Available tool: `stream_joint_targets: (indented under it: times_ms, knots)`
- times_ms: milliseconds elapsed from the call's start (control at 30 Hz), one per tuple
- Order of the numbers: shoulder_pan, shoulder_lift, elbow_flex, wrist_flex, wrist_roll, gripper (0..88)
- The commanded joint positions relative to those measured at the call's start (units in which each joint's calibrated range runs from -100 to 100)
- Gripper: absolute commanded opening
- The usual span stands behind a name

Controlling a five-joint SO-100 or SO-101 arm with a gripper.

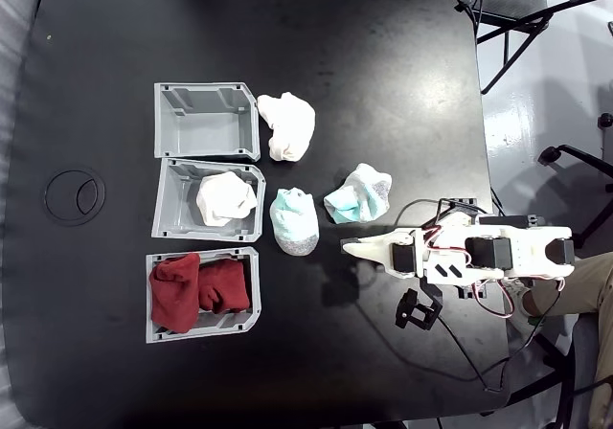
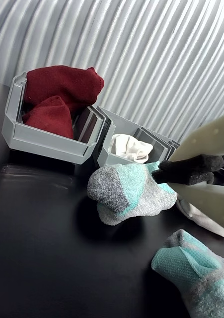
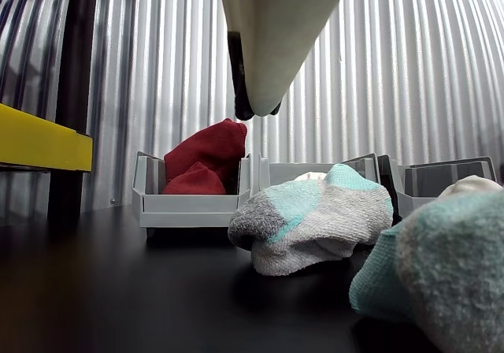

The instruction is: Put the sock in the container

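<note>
From the fixed view I see my tool (image 1: 347,247) hovering over the black worktop (image 1: 383,84), fingers nearly together and holding nothing, beside a mint-and-grey sock (image 1: 294,220). The white sock (image 1: 287,125) lies on the worktop, touching the top grey container (image 1: 205,121). Another white sock (image 1: 226,198) sits in the middle bin (image 1: 207,200).
</note>
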Motion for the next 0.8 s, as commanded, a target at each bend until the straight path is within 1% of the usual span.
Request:
stream_joint_targets:
  times_ms: [0, 767]
  knots:
    - [-0.2, -0.6, -0.2, -1.2, 0.1, 1.3]
    - [-0.2, -0.6, -0.4, -1.2, -0.2, 1.3]
